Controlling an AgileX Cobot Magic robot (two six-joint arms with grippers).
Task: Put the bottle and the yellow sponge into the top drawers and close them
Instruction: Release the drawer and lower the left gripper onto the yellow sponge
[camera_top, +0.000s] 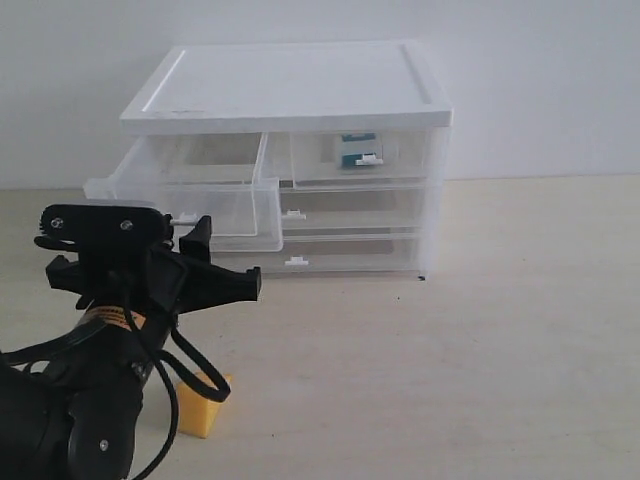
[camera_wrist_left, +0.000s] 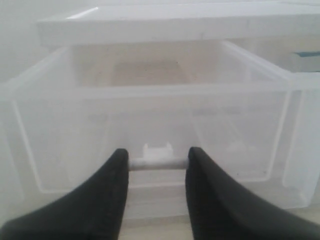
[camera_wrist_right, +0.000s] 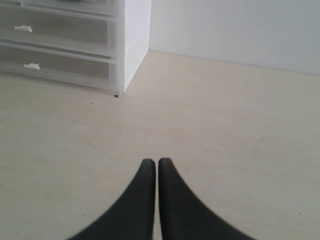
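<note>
The white-topped cabinet (camera_top: 290, 85) has its top left drawer (camera_top: 180, 186) pulled out and empty inside (camera_wrist_left: 150, 90). My left gripper (camera_top: 192, 228) (camera_wrist_left: 158, 159) is at that drawer's front, shut on its small white clip handle (camera_wrist_left: 158, 161), one finger at each end of the bar. The top right drawer (camera_top: 405, 165) is pushed in, and the teal bottle (camera_top: 357, 150) shows through its clear front. The yellow sponge (camera_top: 205, 402) lies on the table under my left arm. My right gripper (camera_wrist_right: 158, 163) hangs shut and empty over bare table; the exterior view does not show it.
Two full-width clear drawers (camera_top: 350, 210) (camera_wrist_right: 60, 35) below are shut. The cabinet stands against a white wall. The pale wooden table (camera_top: 480, 330) stretches to the right and front of the cabinet. My left arm's black body and cables (camera_top: 90, 390) fill the near left corner.
</note>
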